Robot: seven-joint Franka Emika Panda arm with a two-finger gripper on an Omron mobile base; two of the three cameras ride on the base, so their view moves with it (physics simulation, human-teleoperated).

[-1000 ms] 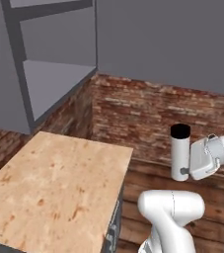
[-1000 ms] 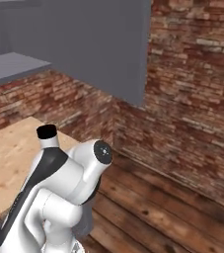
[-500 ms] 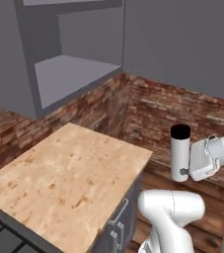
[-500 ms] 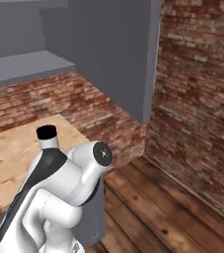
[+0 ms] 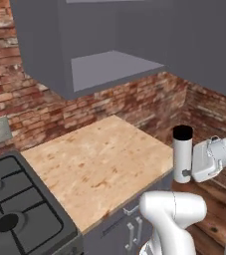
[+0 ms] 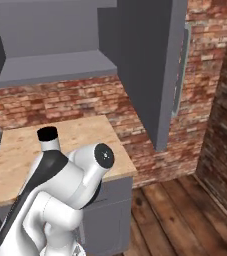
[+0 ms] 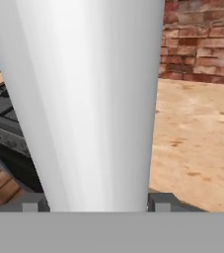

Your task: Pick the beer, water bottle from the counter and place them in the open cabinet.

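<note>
Water bottle (image 5: 182,154) held in the end effector (image 5: 188,173), jaws closed on its lower body; in the hand view the silver cylinder (image 7: 86,104) stands betw. the two dark fingertips (image 7: 160,201), touching both. Bottle is off the desk (image 5: 97,167), carried in air just beyond the desk's near right corner, w/ the arm folded close to the base. Progress, as judged: pick of the bottle done; placing not yet done, as the open cabinet (image 5: 112,67) w/ its bare shelf sits above and behind the desk, well apart from the bottle. No beer visible on the desk top or shelf in these views, so its status can't be told. Orientation: bottle's long axis approx. vertical, black cap (image 6: 47,134) up, base down at the gripped end. Stove (image 5: 15,209) adjoins the desk on the left.
</note>
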